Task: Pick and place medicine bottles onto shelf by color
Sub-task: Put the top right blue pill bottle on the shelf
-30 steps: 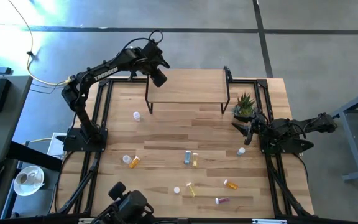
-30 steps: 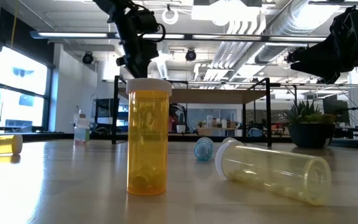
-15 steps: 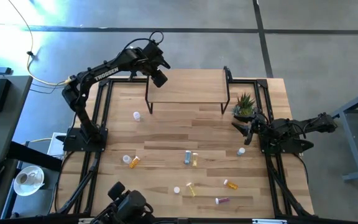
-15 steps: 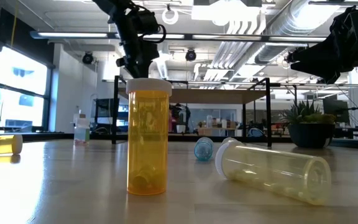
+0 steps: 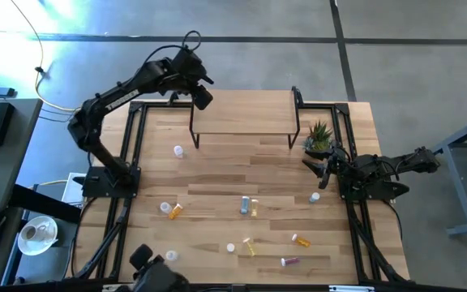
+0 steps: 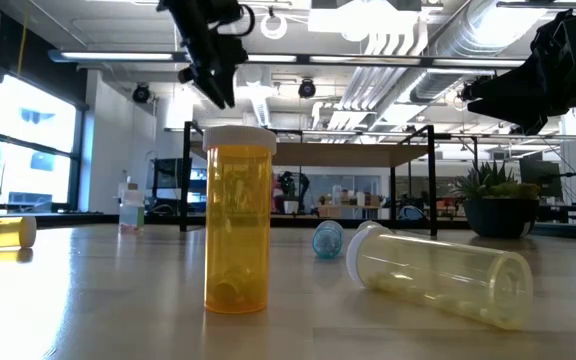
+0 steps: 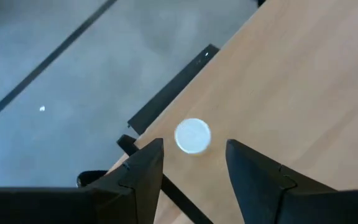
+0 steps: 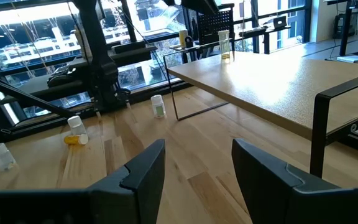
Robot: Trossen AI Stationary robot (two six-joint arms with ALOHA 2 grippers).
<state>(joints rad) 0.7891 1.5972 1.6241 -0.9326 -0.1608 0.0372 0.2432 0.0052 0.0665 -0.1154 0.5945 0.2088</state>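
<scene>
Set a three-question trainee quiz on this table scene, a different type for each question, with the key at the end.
1. True or false: the left gripper is shut on the white-capped bottle.
2. Relative to the shelf, the plant is: A) on top of it B) on the table beside its right end C) underneath it.
3. How many bottles stand on the shelf?
Key: 1 false, it is open above the bottle; 2 B; 3 one.

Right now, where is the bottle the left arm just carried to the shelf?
It stands on the shelf at its far left corner. In the left wrist view its white cap shows between the open fingers of the left hand, which hangs above it.
</scene>
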